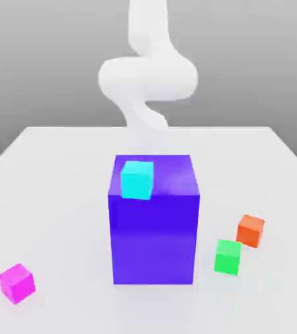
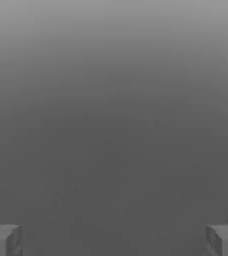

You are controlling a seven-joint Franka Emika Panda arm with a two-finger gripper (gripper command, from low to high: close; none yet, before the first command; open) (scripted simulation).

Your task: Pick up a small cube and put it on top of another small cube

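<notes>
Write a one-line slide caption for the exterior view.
Cyan cube atop a big blue-violet block; magenta cube, green cube and orange cube rest apart on the table.

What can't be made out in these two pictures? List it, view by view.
- Exterior view: the arm is a washed-out white shape; its lower part is lost against the white table.
- Exterior view: the table behind the big blue-violet block is hidden by it.
- Hand view: the pincer shows just two fingertips, far apart at the frame edge, the rest cut off; beyond them is featureless grey, so what lies beneath it cannot be told.
</notes>
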